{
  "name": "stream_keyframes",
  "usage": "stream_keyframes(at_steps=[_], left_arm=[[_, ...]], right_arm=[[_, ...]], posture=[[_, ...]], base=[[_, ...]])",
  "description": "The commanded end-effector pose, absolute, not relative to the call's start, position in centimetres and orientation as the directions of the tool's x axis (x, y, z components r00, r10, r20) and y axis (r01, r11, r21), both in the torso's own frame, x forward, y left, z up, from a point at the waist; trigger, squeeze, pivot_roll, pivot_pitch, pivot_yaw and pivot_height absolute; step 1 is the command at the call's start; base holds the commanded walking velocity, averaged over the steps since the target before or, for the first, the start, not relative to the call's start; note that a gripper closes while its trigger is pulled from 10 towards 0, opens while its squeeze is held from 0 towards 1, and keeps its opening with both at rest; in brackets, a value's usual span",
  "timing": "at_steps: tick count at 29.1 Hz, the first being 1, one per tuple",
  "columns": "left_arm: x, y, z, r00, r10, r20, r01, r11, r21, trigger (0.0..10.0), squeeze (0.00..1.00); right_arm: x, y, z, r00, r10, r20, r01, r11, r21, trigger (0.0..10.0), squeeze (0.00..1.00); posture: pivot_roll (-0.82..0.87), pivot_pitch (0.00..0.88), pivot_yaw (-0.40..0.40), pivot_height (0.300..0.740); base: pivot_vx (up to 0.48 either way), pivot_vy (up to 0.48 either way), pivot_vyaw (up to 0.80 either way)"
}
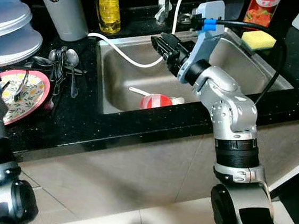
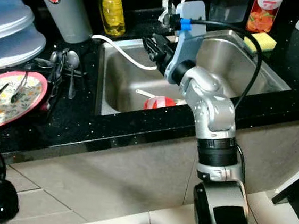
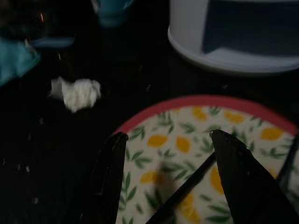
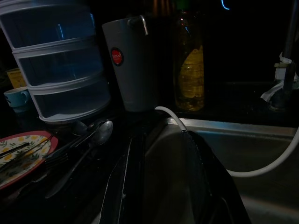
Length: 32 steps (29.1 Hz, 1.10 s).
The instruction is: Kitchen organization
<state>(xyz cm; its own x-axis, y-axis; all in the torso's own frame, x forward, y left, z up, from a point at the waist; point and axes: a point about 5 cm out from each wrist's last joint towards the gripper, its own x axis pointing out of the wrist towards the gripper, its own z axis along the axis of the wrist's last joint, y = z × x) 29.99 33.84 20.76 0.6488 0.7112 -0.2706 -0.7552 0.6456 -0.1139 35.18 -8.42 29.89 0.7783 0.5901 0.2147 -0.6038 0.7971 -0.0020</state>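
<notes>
Right gripper [image 1: 164, 45] hovers over sink [image 1: 114, 95], fingers slightly apart, empty — red bowl [image 1: 156, 101] lies in basin below. Left gripper [image 3: 168, 186] spread over lemon plate [image 1: 31, 91] left of sink. Likely reaching step; next — left gripper reaches for cutlery on plate.

home kitchen, steel sink [image 1: 116, 71], black counter [image 1: 84, 121]
</notes>
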Motion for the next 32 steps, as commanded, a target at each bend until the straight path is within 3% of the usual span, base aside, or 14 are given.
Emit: stream_keyframes(at_steps=[1,3,5,6,7,13,19,20,26,32], left_arm=[[30.0,34.5,20.5,0.672,0.678,-0.298,-0.726,0.683,-0.083,10.0,0.0],[30.1,34.4,20.5,0.689,0.663,-0.292,-0.707,0.704,-0.07,10.0,0.0],[30.0,34.6,21.3,0.694,0.679,-0.24,-0.698,0.716,0.013,10.0,0.92],[30.0,34.6,21.3,0.694,0.679,-0.24,-0.698,0.716,0.013,10.0,0.92],[29.9,35.0,21.7,0.692,0.692,-0.208,-0.7,0.713,0.042,10.0,1.0],[29.7,35.3,21.8,0.694,0.691,-0.201,-0.695,0.716,0.061,10.0,1.0],[29.1,34.6,20.1,0.693,0.647,-0.319,-0.682,0.732,0.003,10.0,1.0],[29.0,34.5,19.9,0.691,0.642,-0.334,-0.681,0.732,-0.004,10.0,0.0],[28.4,33.7,17.6,0.643,0.628,-0.438,-0.72,0.691,-0.067,10.0,0.0],[28.4,32.4,16.2,0.667,0.548,-0.505,-0.694,0.703,-0.155,10.0,0.0]], right_arm=[[35.0,-8.2,29.7,0.776,0.596,0.208,-0.61,0.792,0.005,10.0,0.0],[35.0,-8.2,29.7,0.776,0.595,0.208,-0.61,0.793,0.006,10.0,0.0],[35.0,-8.4,29.6,0.78,0.59,0.208,-0.604,0.797,0.007,10.0,0.0],[35.0,-8.4,29.6,0.78,0.59,0.208,-0.604,0.797,0.007,10.0,0.0],[35.0,-8.5,29.6,0.782,0.587,0.208,-0.602,0.798,0.009,10.0,0.0],[34.9,-8.4,29.5,0.784,0.586,0.207,-0.601,0.799,0.013,10.0,0.0],[34.8,-8.3,29.3,0.784,0.586,0.207,-0.601,0.799,0.016,10.0,0.0],[34.8,-8.3,29.3,0.783,0.586,0.207,-0.602,0.799,0.016,10.0,0.0],[34.8,-8.2,29.2,0.781,0.59,0.206,-0.605,0.796,0.015,10.0,0.0],[34.8,-8.1,29.2,0.778,0.594,0.207,-0.609,0.793,0.014,10.0,0.0]], posture=[[-0.05,0.036,0.114,0.74],[-0.05,0.036,0.114,0.74],[-0.05,0.037,0.116,0.74],[-0.05,0.037,0.116,0.74],[-0.04,0.037,0.12,0.74],[-0.04,0.033,0.125,0.74],[-0.04,0.031,0.128,0.74],[-0.04,0.031,0.128,0.74],[-0.04,0.022,0.133,0.74],[-0.04,0.012,0.131,0.74]], base=[[0.0,0.0,0.0],[0.0,0.0,0.0],[0.0,0.0,0.0],[0.0,0.0,0.0],[0.0,0.0,0.0],[0.0,0.0,0.0],[0.0,0.0,0.0],[0.0,0.0,0.0],[0.0,0.0,0.0],[0.0,0.0,0.0]])
